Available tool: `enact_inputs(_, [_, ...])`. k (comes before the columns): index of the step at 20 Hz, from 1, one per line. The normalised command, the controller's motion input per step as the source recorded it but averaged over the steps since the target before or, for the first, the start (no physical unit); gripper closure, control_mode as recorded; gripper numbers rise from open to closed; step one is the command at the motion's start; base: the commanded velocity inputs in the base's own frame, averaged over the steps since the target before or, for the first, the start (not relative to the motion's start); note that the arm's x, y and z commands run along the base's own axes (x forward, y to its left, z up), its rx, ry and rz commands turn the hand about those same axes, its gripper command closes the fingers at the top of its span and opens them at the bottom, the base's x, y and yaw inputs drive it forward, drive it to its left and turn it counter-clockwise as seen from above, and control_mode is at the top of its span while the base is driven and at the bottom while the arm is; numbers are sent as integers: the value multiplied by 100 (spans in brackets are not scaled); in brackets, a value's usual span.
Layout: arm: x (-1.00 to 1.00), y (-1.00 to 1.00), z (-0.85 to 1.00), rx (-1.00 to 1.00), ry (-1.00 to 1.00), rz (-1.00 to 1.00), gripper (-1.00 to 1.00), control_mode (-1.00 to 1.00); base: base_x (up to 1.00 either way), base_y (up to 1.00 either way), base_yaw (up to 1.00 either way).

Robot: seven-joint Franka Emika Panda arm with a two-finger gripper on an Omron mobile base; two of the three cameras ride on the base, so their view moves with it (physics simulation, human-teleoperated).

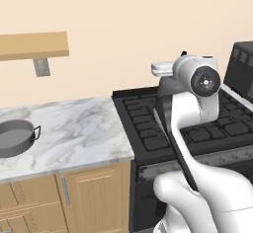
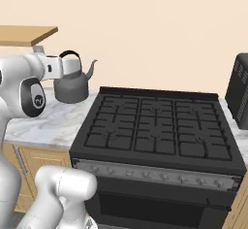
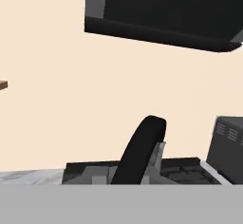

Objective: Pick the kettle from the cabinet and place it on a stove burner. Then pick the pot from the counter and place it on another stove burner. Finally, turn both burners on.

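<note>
1. Hanging upright in the air, the kettle point(image 2: 72, 85) is keeping its rounded body down and its black arched handle up, with the short spout pointing to the right in the right base view, toward the stove point(image 2: 160, 126).
2. It is hovering short of the counter point(image 2: 48, 121) and the stove's front edge, clear of the marble and not yet over any of the stove burners point(image 2: 157, 109).
3. The gripper point(image 2: 65, 67) is pinched nearly closed on the kettle's handle, reaching in from the left at the top of the arch.
4. In the hand view the dark handle point(image 3: 140, 149) is arching up from the bottom edge, right in front of the camera.
5. The arm is rising from the base, folding at a round dark-capped joint point(image 1: 205, 80), and stretching its white wrist sideways and roughly level toward the kettle.
6. The pot point(image 1: 15, 137) is sitting on the counter well left of the stove, near the picture's left edge in the left base view.
7. A wooden shelf point(image 1: 32, 45) on a grey bracket is hanging on the cream wall above the counter.
8. A black ribbed appliance point(image 2: 240, 89) is standing right of the stove, and a dark hood point(image 3: 166, 9) is hanging overhead.
</note>
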Motion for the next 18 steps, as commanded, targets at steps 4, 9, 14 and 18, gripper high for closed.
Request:
enact_inputs(4, [0,0,0,0,0,0,100,100,35,-31,3])
enact_inputs(9, [0,0,0,0,0,0,100,100,35,-32,4])
enact_inputs(14, [0,0,0,0,0,0,100,100,46,-30,4])
enact_inputs(18, [0,0,0,0,0,0,100,100,50,-23,3])
